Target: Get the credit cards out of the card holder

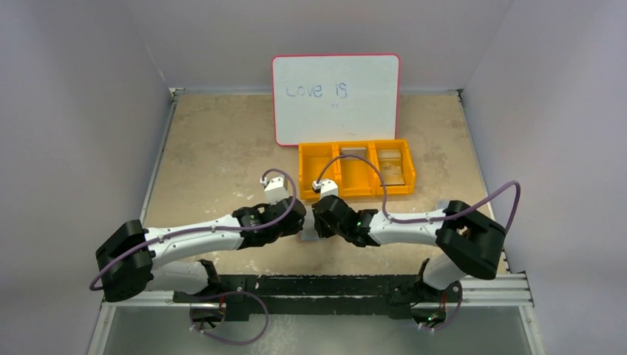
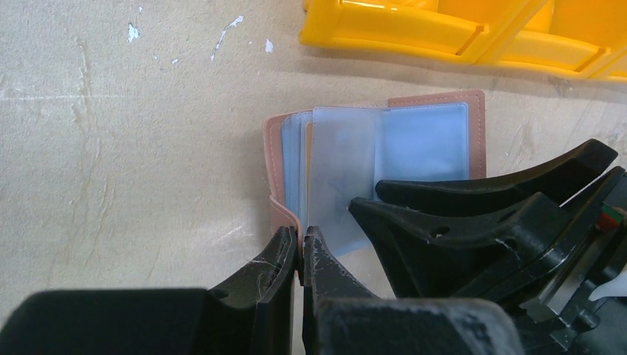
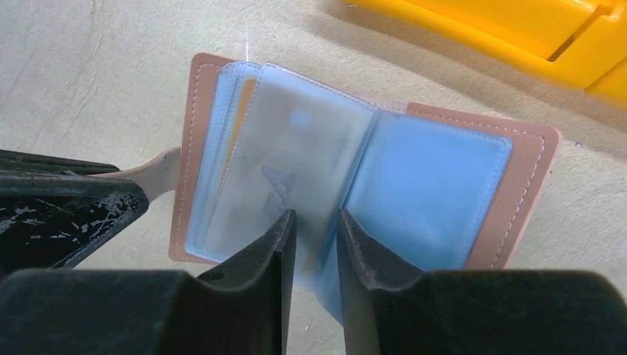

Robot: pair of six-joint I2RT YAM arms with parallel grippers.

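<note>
Card holder (image 3: 436,185) lies open on the table (image 2: 111,148), on the near side of the orange tray (image 1: 355,194), clear pockets fanned up. Your left claw (image 2: 299,248) is pressed together on the holder's pink edge tab, on the side away from the tray, pinning it. Your right claw (image 3: 314,222) stands slightly spread, straddling the near edge of the front pocket; no bite on it yet, by my reading. A card (image 3: 281,185) with a faint logo sits inside that pocket, and an orange-yellow edge shows in a pocket behind it. Flat pale items lie in the tray's middle and right compartments; too small to name. Judged midway: at least two cards left to pull.
</note>
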